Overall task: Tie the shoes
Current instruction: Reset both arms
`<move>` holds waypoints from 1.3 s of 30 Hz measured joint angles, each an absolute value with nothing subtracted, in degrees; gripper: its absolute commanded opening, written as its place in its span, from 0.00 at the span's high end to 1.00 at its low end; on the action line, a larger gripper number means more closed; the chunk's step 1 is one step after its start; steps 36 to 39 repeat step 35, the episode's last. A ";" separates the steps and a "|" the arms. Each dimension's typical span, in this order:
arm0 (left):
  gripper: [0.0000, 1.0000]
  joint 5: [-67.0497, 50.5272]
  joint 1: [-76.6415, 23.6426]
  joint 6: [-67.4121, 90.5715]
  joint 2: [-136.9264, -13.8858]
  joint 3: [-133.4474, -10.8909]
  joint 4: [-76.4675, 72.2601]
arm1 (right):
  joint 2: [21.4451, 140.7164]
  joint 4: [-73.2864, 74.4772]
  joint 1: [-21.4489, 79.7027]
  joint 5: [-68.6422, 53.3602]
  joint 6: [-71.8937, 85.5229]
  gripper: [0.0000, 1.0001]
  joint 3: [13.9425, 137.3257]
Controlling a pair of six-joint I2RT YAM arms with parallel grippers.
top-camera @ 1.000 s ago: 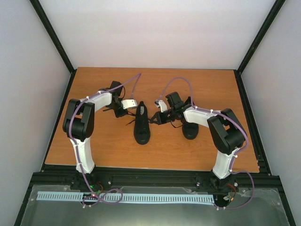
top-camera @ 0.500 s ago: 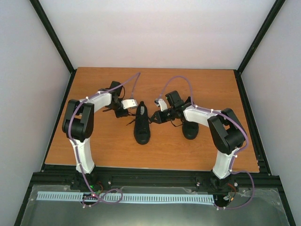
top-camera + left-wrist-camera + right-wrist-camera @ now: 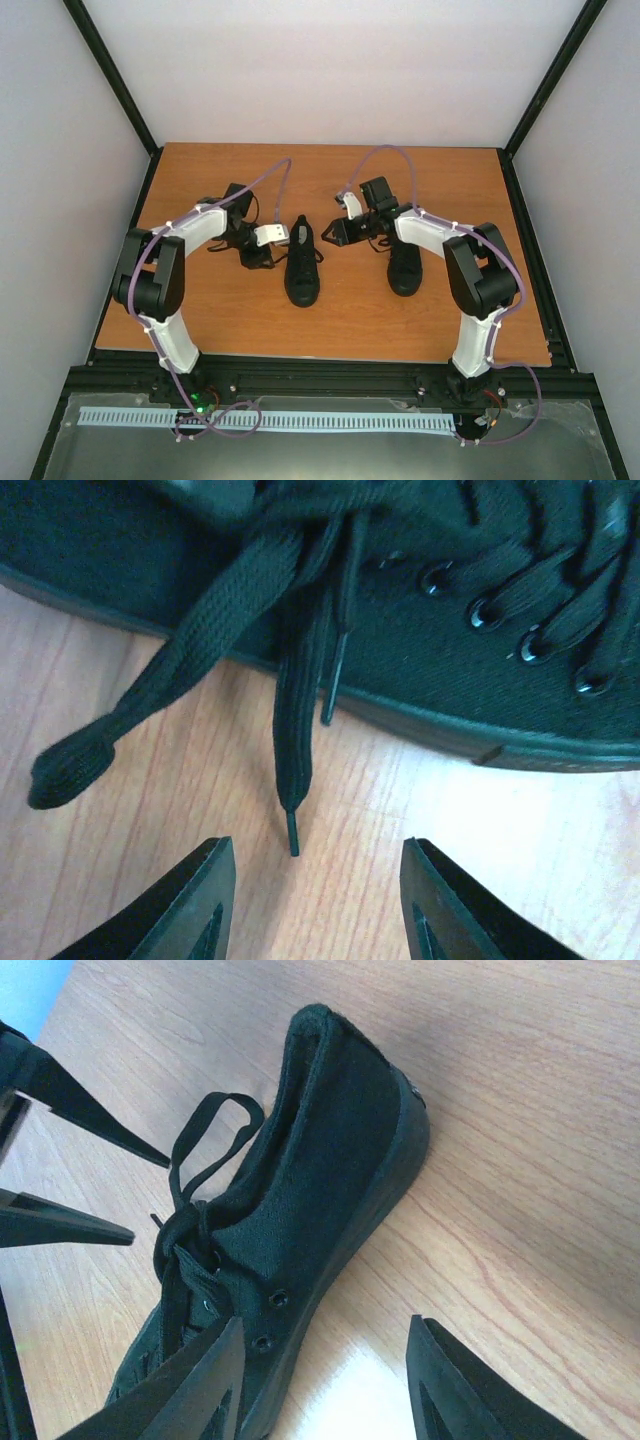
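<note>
One black shoe [image 3: 302, 268] stands mid-table, toe toward the arms; the other shoe [image 3: 404, 270] lies to its right, partly under the right arm. My left gripper [image 3: 268, 252] hovers open just left of the middle shoe. In the left wrist view the left gripper [image 3: 315, 880] holds nothing, and a lace end [image 3: 292, 830] and a loop [image 3: 75, 765] hang from the shoe [image 3: 430, 670] onto the wood in front of it. My right gripper [image 3: 332, 236] is open beside the shoe's right side. The right wrist view has the right gripper [image 3: 325, 1380] empty by the shoe [image 3: 330, 1160], whose laces [image 3: 195, 1175] are gathered in a knot with a loop.
The wooden table [image 3: 210, 310] is fenced by a black frame, with grey walls on three sides. The left gripper's fingers [image 3: 60, 1222] show at the left edge of the right wrist view. A white slotted rail [image 3: 260, 420] runs below the arm bases.
Both grippers have gone from shut to open and let go of the laces. Both arms have shifted beside the middle shoe, the left one toward the arm bases, the right one farther back.
</note>
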State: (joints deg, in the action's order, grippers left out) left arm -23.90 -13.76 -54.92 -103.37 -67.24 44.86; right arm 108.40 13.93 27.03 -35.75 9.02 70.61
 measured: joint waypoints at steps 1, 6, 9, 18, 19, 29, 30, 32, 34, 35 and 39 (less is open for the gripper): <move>0.52 -24.45 -13.76 -54.76 -102.83 -67.24 45.06 | 108.40 14.11 27.03 -35.73 8.78 0.53 70.67; 0.46 -24.97 -13.76 -52.77 -98.78 -67.26 46.15 | 107.59 15.66 27.03 -34.04 7.14 0.51 70.41; 0.01 -23.11 -13.52 -50.28 -95.98 -67.22 46.09 | 104.05 16.73 26.79 -31.55 6.15 0.42 68.86; 0.00 -19.57 0.19 -37.28 -81.28 -65.49 38.33 | 78.11 9.50 6.92 -21.96 11.18 0.07 55.72; 0.00 -19.20 2.28 -35.51 -80.71 -65.39 36.88 | 76.07 8.23 3.38 -20.43 12.14 0.05 54.39; 0.00 -14.11 13.78 -17.87 -76.55 -47.42 14.81 | 65.65 5.30 -9.78 -3.92 20.75 0.00 38.63; 0.00 -13.80 13.76 -16.67 -76.58 -45.98 13.21 | 65.76 5.28 -9.78 -2.63 21.23 0.00 37.87; 0.00 -13.63 13.76 -13.98 -76.58 -42.83 9.26 | 66.39 5.30 -9.78 -0.49 22.17 0.01 36.91; 0.00 -13.63 13.76 -12.05 -76.60 -40.64 6.37 | 67.53 5.06 -9.78 0.78 22.68 0.01 36.77; 0.00 -13.56 13.76 -11.18 -76.60 -39.92 5.28 | 68.12 4.58 -9.78 1.13 22.98 0.00 36.62; 0.00 -13.56 13.76 -11.18 -76.60 -39.92 5.28 | 68.12 4.58 -9.78 1.13 22.98 0.00 36.62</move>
